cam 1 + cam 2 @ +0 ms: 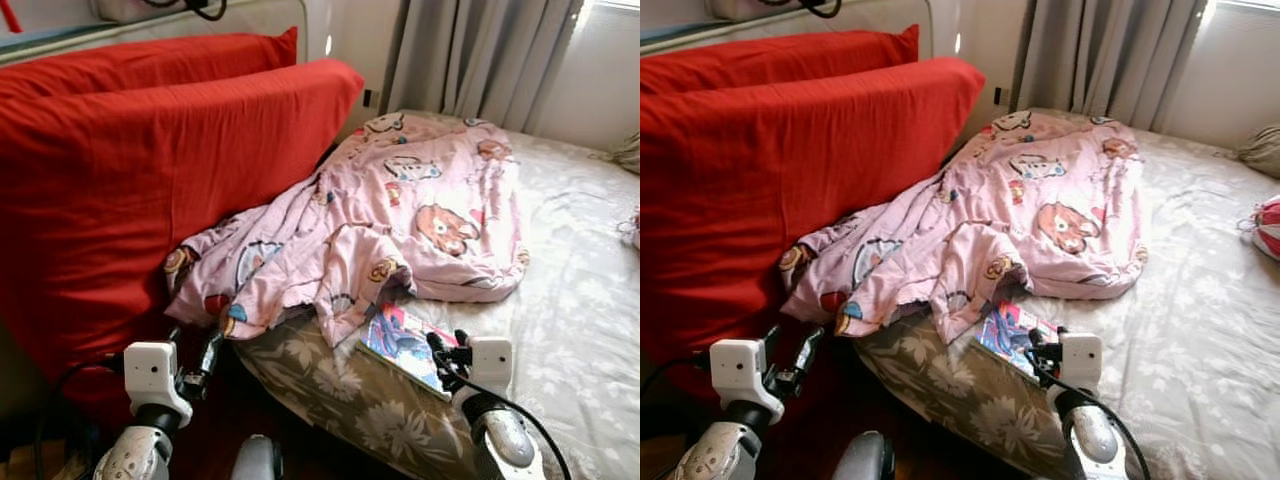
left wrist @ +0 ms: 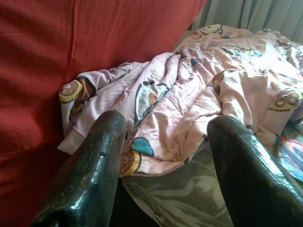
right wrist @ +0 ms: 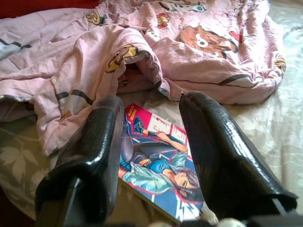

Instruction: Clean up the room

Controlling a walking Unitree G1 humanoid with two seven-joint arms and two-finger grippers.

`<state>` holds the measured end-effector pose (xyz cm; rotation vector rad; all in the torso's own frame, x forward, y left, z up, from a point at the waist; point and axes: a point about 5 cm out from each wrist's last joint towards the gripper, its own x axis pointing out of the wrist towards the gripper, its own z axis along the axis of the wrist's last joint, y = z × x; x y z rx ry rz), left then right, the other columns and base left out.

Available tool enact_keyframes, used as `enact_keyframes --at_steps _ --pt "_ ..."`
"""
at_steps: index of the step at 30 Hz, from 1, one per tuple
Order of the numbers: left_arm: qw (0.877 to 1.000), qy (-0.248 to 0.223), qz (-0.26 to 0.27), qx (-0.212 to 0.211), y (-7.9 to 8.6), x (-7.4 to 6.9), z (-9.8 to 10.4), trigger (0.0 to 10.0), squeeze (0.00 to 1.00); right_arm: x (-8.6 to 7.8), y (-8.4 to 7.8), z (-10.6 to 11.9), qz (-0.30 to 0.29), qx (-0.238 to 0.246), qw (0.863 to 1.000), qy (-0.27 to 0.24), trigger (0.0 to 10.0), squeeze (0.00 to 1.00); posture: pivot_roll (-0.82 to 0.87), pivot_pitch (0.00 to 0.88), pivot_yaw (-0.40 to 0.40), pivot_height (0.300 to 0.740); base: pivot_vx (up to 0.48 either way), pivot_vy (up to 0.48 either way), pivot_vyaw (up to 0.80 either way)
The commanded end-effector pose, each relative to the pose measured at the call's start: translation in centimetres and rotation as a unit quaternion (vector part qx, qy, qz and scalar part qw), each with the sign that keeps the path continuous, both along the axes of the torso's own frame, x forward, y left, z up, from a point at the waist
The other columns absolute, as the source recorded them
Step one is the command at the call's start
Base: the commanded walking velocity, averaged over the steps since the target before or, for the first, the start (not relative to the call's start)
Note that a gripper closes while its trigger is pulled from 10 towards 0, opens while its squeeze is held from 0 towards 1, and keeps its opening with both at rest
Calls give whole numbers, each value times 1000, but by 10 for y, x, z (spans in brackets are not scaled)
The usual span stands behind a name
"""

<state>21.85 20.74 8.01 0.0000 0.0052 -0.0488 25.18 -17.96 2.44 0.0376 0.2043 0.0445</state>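
Note:
A crumpled pink cartoon-print blanket (image 1: 400,220) lies across the bed, its near corner spilling against two big red cushions (image 1: 130,170). A colourful comic book (image 1: 400,345) lies flat on the grey floral sheet (image 1: 580,320), partly tucked under the blanket's edge. My right gripper (image 1: 440,350) hovers open just above the book's near end; in the right wrist view its fingers (image 3: 222,156) straddle the comic book (image 3: 156,161). My left gripper (image 1: 205,355) is open, low beside the bed's corner, pointing at the blanket's hem (image 2: 156,127).
Grey curtains (image 1: 470,60) hang at the far side by a bright window. A red and white object (image 1: 1268,228) rests at the bed's right edge. The cushions stand close along the bed's left side. Dark floor (image 1: 220,420) lies between the cushions and the bed.

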Motion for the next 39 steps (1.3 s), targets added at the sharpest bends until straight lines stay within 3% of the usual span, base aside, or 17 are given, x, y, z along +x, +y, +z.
enact_keyframes --at_steps 1,16,27,31,39 --pt "1000 -7 -5 0 -1 1 5 10000 0 4 -4 0 -13 1 1000 2 10000 0 145 0 -31 616 289 0 0" --pt "1000 -3 -15 2 -5 0 5 10000 0 8 -8 -6 -42 4 999 20 10000 0 150 0 -26 616 312 0 0" --pt "1000 -2 -17 4 -5 0 5 10000 0 11 -8 -9 -49 10 998 26 10000 0 155 0 -23 616 333 0 -647" --pt "1000 -1 -15 5 -4 2 5 10000 0 15 -4 -7 -36 11 999 20 10000 0 154 0 -23 616 233 0 0" --pt "1000 -13 -27 -8 -10 12 10 10000 0 28 12 -17 25 7 997 71 10000 0 158 0 -26 616 0 0 0"
